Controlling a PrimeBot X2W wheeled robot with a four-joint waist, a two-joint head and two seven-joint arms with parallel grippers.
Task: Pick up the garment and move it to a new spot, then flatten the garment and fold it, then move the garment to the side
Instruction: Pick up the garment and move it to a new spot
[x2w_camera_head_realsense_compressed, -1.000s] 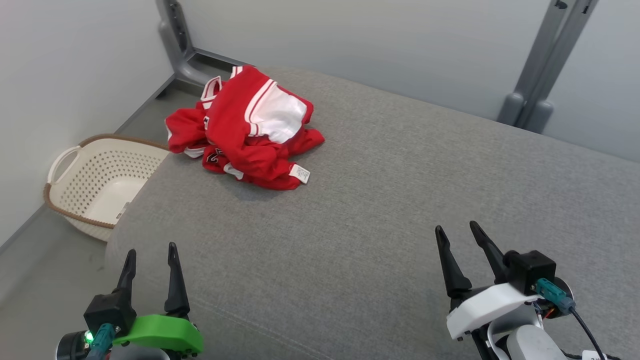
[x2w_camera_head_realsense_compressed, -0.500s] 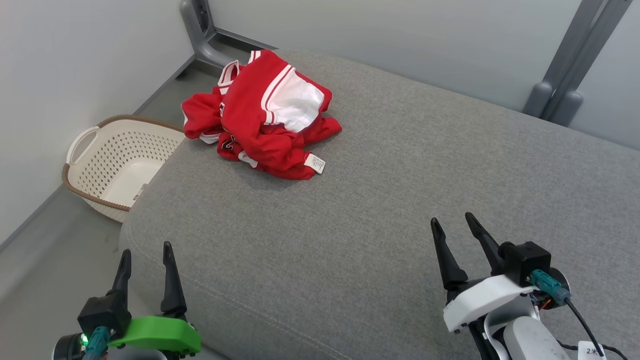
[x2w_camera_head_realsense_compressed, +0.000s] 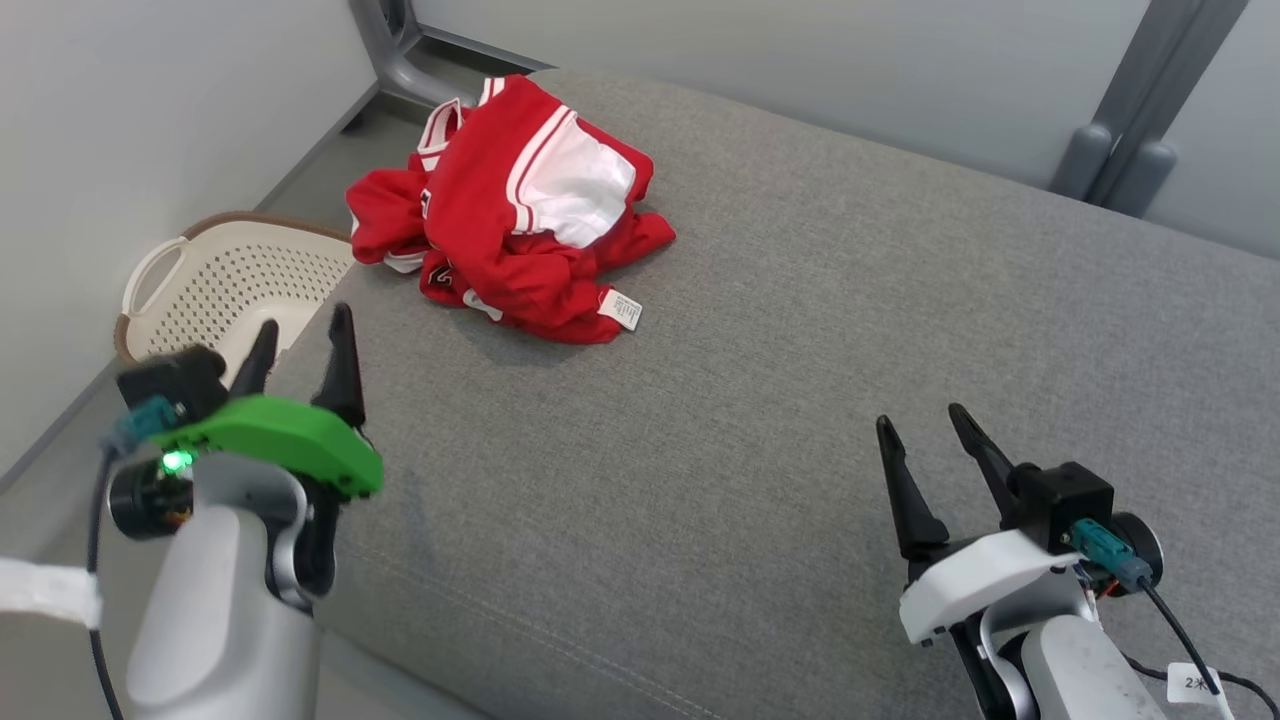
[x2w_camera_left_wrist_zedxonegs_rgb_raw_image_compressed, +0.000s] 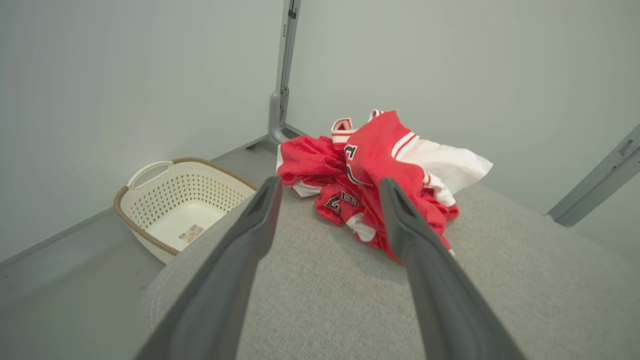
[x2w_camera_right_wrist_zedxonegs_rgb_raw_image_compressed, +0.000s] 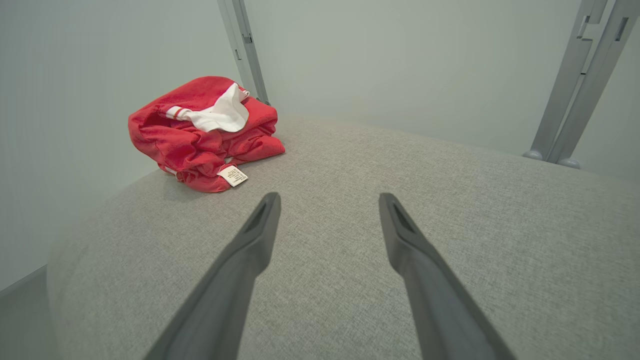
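Note:
A red and white garment (x2w_camera_head_realsense_compressed: 515, 215) lies crumpled in a heap at the far left corner of the grey cushioned surface (x2w_camera_head_realsense_compressed: 760, 420), a white label at its near edge. My left gripper (x2w_camera_head_realsense_compressed: 305, 335) is open, raised over the surface's left edge, well short of the heap; its wrist view has the garment (x2w_camera_left_wrist_zedxonegs_rgb_raw_image_compressed: 370, 175) straight ahead beyond the fingertips. My right gripper (x2w_camera_head_realsense_compressed: 925, 425) is open and empty at the lower right, far from the garment (x2w_camera_right_wrist_zedxonegs_rgb_raw_image_compressed: 200, 130), which sits ahead and left of it.
A cream perforated laundry basket (x2w_camera_head_realsense_compressed: 215, 290) stands on the floor left of the surface, also seen as the basket (x2w_camera_left_wrist_zedxonegs_rgb_raw_image_compressed: 175, 200) from the left wrist. Grey metal posts (x2w_camera_head_realsense_compressed: 1130, 110) rise along the pale back wall.
My left arm has risen and reached forward toward the garment, its pale forearm now in view. The right gripper has barely moved. The camera has shifted a little.

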